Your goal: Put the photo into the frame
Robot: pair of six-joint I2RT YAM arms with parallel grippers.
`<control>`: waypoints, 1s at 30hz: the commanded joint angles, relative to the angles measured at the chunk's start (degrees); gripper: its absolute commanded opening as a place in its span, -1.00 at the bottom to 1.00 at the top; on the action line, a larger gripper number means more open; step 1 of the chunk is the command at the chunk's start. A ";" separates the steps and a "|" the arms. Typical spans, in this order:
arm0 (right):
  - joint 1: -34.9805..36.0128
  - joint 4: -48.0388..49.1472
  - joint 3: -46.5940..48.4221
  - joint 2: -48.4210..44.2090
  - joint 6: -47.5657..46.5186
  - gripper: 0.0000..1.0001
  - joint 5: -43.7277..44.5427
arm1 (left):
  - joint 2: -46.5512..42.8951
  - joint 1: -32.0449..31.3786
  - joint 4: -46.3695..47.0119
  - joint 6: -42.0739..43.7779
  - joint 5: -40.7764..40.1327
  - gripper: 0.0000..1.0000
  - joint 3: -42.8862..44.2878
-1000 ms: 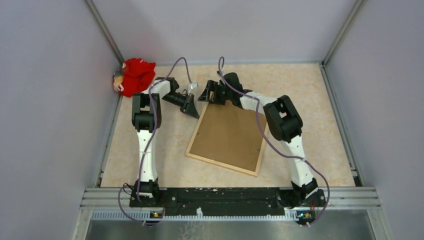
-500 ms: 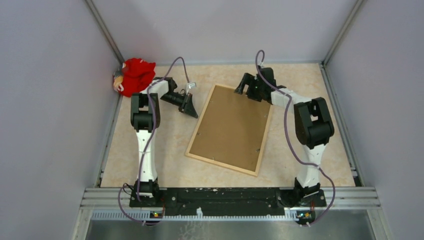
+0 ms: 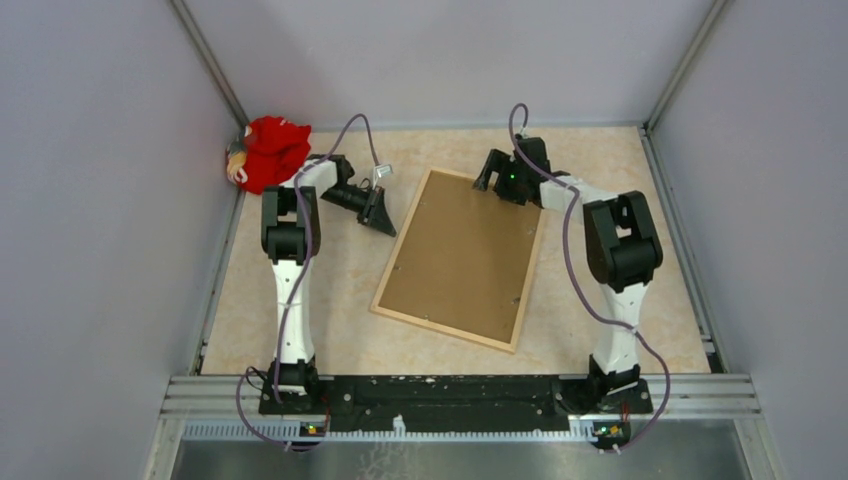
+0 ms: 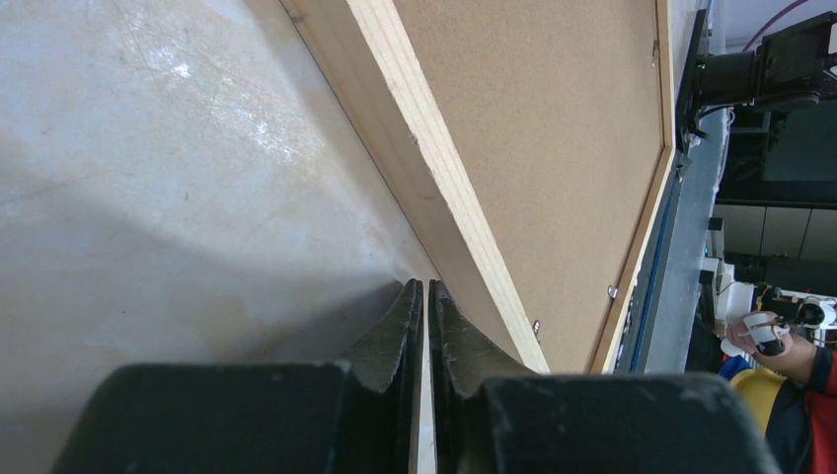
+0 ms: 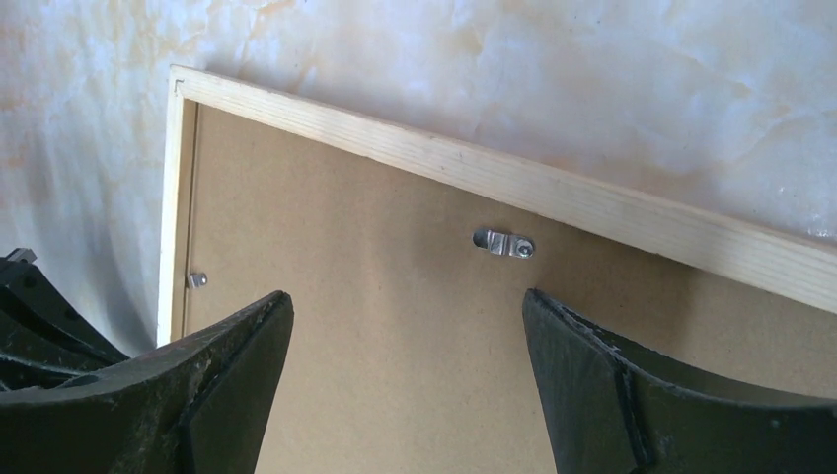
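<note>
The frame (image 3: 440, 329) lies face down in the middle of the table, its brown backing board (image 3: 460, 250) facing up. The photo is hidden. My left gripper (image 3: 383, 222) is shut, low on the table just beside the middle of the frame's left side. In the left wrist view its fingertips (image 4: 425, 284) sit next to the wood rim (image 4: 434, 158), with only a thin pale slit between them. My right gripper (image 3: 488, 175) hangs open over the frame's far right corner. In the right wrist view its gripper (image 5: 407, 294) spans bare backing board (image 5: 395, 346) below the rim (image 5: 474, 168).
A red cloth doll (image 3: 268, 150) lies in the far left corner. Grey walls close in the table on three sides, and a metal rail (image 3: 460, 390) runs along the near edge. A small metal turn clip (image 5: 503, 243) sits on the backing board near the rim.
My right arm has swung from the frame's far left corner over to its far right corner, then stayed nearly still, still open. The left arm and the frame have not moved.
</note>
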 commanded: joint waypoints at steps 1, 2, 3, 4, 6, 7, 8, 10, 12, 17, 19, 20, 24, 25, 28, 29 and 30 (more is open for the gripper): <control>0.01 1.04 3.72 2.60 -0.85 0.72 0.82 | -2.97 0.22 -0.67 1.51 0.25 -0.79 0.22; -0.02 1.35 3.96 2.94 -0.68 0.72 0.69 | -3.03 0.29 -0.73 1.53 0.21 -0.79 0.19; -0.03 1.49 4.42 3.37 -0.49 0.71 0.60 | -3.08 0.27 -0.80 1.61 0.18 -0.79 0.24; -0.03 1.50 4.82 3.79 -0.47 0.70 0.63 | -3.04 0.30 -0.72 1.68 0.21 -0.79 0.23; -0.07 1.49 5.33 4.26 -0.39 0.69 0.65 | -3.03 0.30 -0.84 1.67 0.16 -0.79 0.20; -0.06 1.46 5.47 4.46 -0.30 0.69 0.73 | -2.98 0.30 -0.83 1.79 0.21 -0.79 0.15; -0.11 1.77 5.50 4.58 -0.21 0.69 0.71 | -2.97 0.30 -0.84 1.83 0.17 -0.79 0.15; -0.11 2.05 5.61 4.81 0.00 0.69 0.47 | -2.90 0.30 -0.83 1.80 0.16 -0.79 0.08; -0.12 2.19 5.83 5.16 0.18 0.68 0.36 | -2.86 0.30 -0.80 1.88 0.23 -0.79 0.07; -0.12 2.55 6.39 5.78 0.49 0.66 -0.12 | -2.77 0.30 -0.89 2.12 0.09 -0.80 -0.19; -0.12 2.63 6.63 6.00 0.69 0.66 -0.31 | -2.80 0.30 -0.85 2.18 -0.08 -0.80 -0.28; -0.12 2.63 6.78 6.14 0.72 0.65 -0.39 | -2.81 0.30 -0.84 2.19 -0.12 -0.80 -0.28; -0.16 2.63 7.47 6.72 0.93 0.64 -0.85 | -2.75 0.30 -0.84 2.24 -0.14 -0.81 -0.20; -0.12 2.64 7.61 6.85 1.01 0.64 -1.02 | -2.77 0.30 -0.84 2.19 -0.01 -0.81 -0.19; -0.12 3.38 7.75 7.03 1.37 0.62 -1.29 | -2.74 0.30 -0.89 2.28 0.02 -0.81 -0.20; -0.07 4.20 7.74 7.05 1.59 0.61 -1.41 | -2.69 0.26 -0.93 2.35 0.09 -0.81 -0.19; -0.11 4.50 7.69 7.09 1.90 0.61 -1.45 | -2.67 0.29 -1.00 2.47 0.19 -0.81 -0.24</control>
